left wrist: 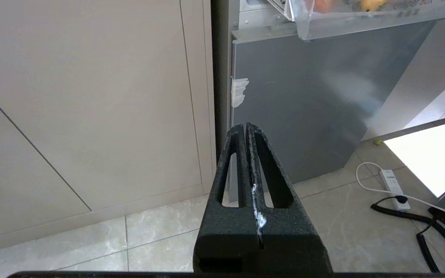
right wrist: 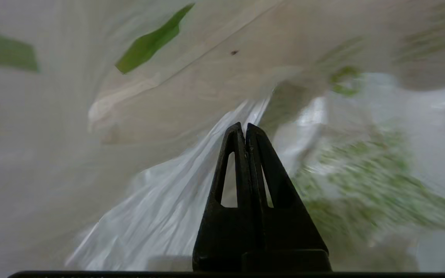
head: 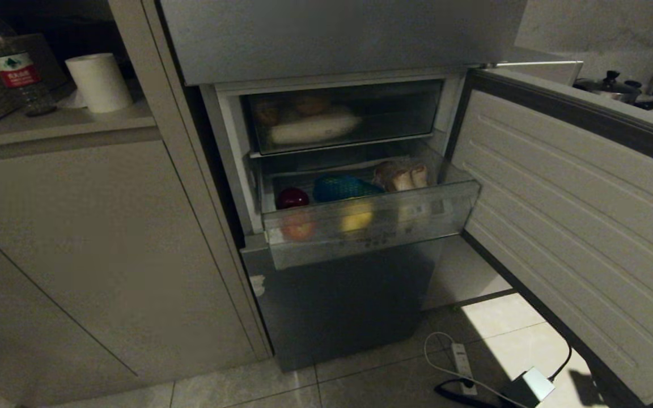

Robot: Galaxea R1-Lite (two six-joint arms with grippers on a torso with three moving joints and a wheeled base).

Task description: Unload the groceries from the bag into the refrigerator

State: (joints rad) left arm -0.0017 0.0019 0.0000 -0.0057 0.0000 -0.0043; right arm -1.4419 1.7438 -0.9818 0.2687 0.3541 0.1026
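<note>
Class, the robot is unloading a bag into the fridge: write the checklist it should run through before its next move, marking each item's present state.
1. Grey-steel refrigerator door open: ok.
2. Clear pulled-out crisper drawer open: ok.
3. Room left in the drawer: ok, between the items.
4. Right gripper amid the crinkly white plastic bag with green print: ok.
5. Right gripper holding a grocery: cannot tell; fingers shut, nothing visible between them.
6. Left gripper parked low, shut: ok.

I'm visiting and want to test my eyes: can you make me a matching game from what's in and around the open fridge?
Things:
1. red apple
2. paper roll
3. power strip
4. right gripper

Places:
A. on the floor tiles
B. shut, amid the white plastic bag
C. in the pulled-out clear drawer
D. on the shelf left of the fridge

Pairs: 1-C, 2-D, 3-A, 4-B
</note>
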